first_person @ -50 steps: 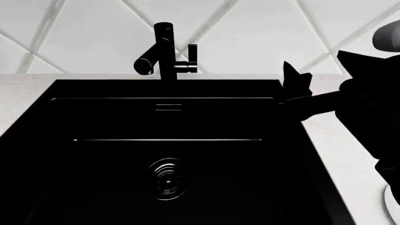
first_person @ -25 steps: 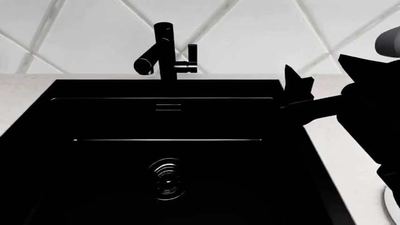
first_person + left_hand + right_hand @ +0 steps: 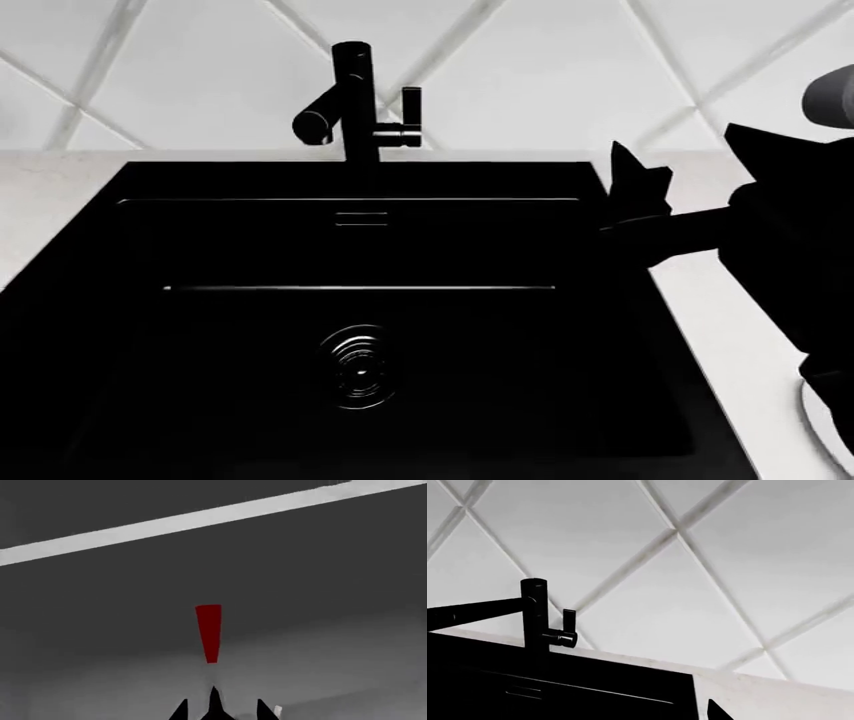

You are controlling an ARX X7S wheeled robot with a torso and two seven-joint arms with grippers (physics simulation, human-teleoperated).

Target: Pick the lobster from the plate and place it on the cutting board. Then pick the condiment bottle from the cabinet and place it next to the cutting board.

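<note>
**Supervisor:** Since the task begins with the lobster, where is it?

**Inspector:** None of the three views lets me place it. In the head view, a pale curved rim [image 3: 817, 432] shows at the lower right corner, on the countertop [image 3: 54, 190] to the right of the sink [image 3: 134, 180]. The right arm [image 3: 787, 230] covers most of it. I cannot confirm that it is the plate, and nothing lying on it is visible.

**Supervisor:** State of the right gripper?

**Inspector:** The right gripper [image 3: 638, 200] is a black silhouette above the sink's right rear corner. One pointed finger stands upward and a dark bar runs back toward the arm. Black against black, the gap between the jaws cannot be read, so I cannot tell whether they are spread or pressed together. The right wrist view adds only a single fingertip [image 3: 715, 711] at the frame edge. Beyond it are the black faucet [image 3: 350, 100] and the white diamond-tiled wall [image 3: 534, 70].

**Supervisor:** And the left?

**Inspector:** The left gripper [image 3: 217, 707] shows only as black points at the edge of its own wrist view. Their spacing does not settle the jaw state, so I cannot tell. Facing those points, apart from them, is a red tapered shape [image 3: 209, 632] against grey surfaces. A white strip [image 3: 200, 517] crosses the grey beyond it. I cannot tell what the red shape is.

**Supervisor:** Is anything held?

**Inspector:** Nothing is visible between the fingers of either gripper.
</note>
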